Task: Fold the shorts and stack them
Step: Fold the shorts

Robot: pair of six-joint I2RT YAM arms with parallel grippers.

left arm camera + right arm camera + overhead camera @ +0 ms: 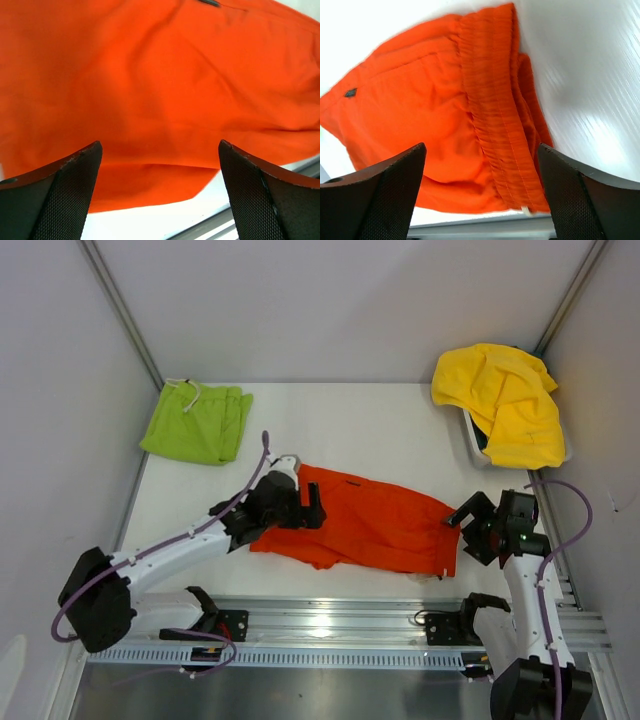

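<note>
Orange shorts (365,520) lie flat, mid-fold it seems. Left gripper (303,508) hovers over their left end, right gripper (468,512) at their waistband end; both have jaws apart, holding nothing. Folded green shorts (197,422) sit well beyond their left end. Next likely calls for pinching one end and folding across. A small dark tag (350,92) is unreadable.

1 pr lime-green shorts (197,422), 1 pr orange-red shorts (370,525), 1 yellow cloth (505,400), 1 white bin (468,437)

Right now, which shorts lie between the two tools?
The orange-red shorts, spread out at the front; the lime-green shorts sit folded at the far left.
</note>
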